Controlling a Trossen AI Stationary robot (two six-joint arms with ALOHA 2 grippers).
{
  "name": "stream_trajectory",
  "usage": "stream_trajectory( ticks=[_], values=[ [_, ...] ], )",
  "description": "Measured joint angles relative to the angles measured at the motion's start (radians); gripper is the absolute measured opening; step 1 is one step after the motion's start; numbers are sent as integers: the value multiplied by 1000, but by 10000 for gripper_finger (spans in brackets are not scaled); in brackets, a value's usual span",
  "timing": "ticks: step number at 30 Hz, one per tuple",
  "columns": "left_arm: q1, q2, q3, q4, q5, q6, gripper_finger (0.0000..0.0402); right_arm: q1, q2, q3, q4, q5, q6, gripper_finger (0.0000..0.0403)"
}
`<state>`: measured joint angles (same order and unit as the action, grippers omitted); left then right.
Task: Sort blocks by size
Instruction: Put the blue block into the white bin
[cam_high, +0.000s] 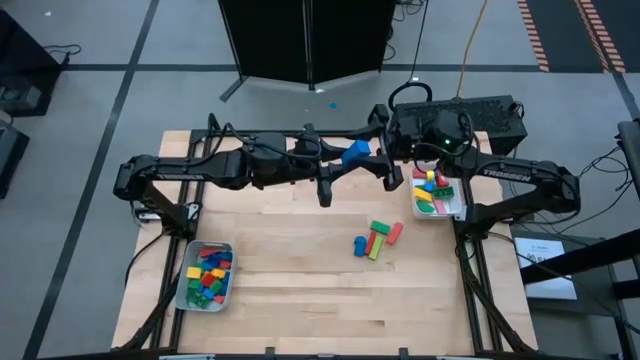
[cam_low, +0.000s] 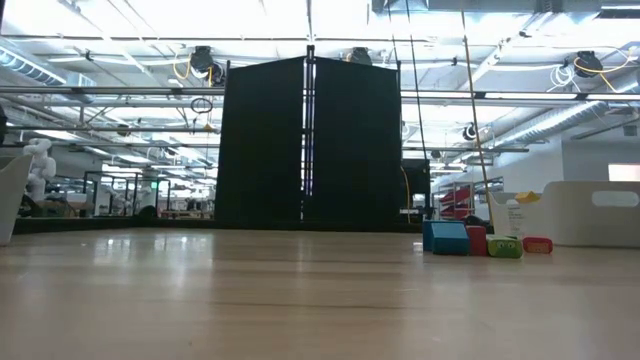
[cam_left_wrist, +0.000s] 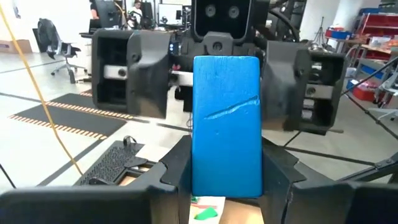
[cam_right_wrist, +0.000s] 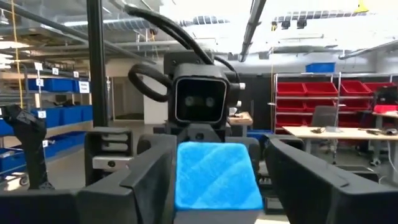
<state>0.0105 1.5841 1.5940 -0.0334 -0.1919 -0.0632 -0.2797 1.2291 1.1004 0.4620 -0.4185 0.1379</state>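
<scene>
High view: a long blue rectangular block (cam_high: 356, 153) hangs in the air over the far middle of the pale wooden table (cam_high: 300, 290), between the two dark grippers, which face each other. In the left wrist view the left gripper (cam_left_wrist: 226, 180) has this blue block (cam_left_wrist: 226, 124) clamped between its two dark fingers, the bar standing up out of them. In the right wrist view the right gripper (cam_right_wrist: 217, 180) has its fingers spread to either side of the block's blue end (cam_right_wrist: 217, 175), with a gap on each side; it does not grip it.

Nearer the middle of the table lies a small cluster of loose blocks (cam_high: 375, 239): a blue one, green ones and two red ones, close together. The low view shows the same cluster (cam_low: 484, 240) to the right.

A pale rectangular tray (cam_high: 204, 275) near the left front corner holds many short mixed-colour cubes. A second pale tray (cam_high: 438, 196) under the right arm holds a few longer pieces.
</scene>
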Motion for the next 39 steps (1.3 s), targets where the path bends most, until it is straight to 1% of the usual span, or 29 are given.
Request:
stream_trajectory(
  ticks=[7, 12, 14, 16, 17, 23, 25, 27, 30, 32, 34, 37, 39],
  values=[
    [1, 0, 0, 2, -9, 12, 118, -27, -42, 0, -104, -6, -15, 200],
    [3, 0, 0, 13, -11, 25, 118, -26, -44, 0, -122, -10, -16, 176],
    [5, 0, 0, 14, -11, 25, 118, -26, -44, 0, -123, -8, -20, 154],
    [4, 0, 0, 14, -2, 29, 118, -26, -44, 0, -125, -20, -22, 120],
    [2, 0, 0, 15, 1, 33, 118, -26, -48, 0, -125, -22, -26, 112],
    [4, 0, 0, 20, 4, 31, 118, -33, -58, 0, -129, -18, -40, 112],
    [3, 0, 0, 21, -7, 26, 129, -33, -60, 0, -128, -11, -35, 112],
    [3, 0, 0, 20, -22, 16, 151, -33, -60, 0, -129, 8, -31, 112],
    [6, -2, 0, -25, -79, -1, 194, -40, -82, -1, -162, 118, -48, 112],
    [3, -2, 1, -92, -135, -27, 221, -57, -116, -1, -194, 222, -74, 112],
    [0, -2, 1, -172, -208, -53, 243, -83, -163, -1, -276, 336, -99, 112],
    [4, -2, 1, -271, -274, -83, 264, -128, -243, 1, -523, 570, -113, 112],
    [9, -2, 1, -330, -288, -121, 268, -161, -279, 1, -753, 753, -52, 112]
  ],
)
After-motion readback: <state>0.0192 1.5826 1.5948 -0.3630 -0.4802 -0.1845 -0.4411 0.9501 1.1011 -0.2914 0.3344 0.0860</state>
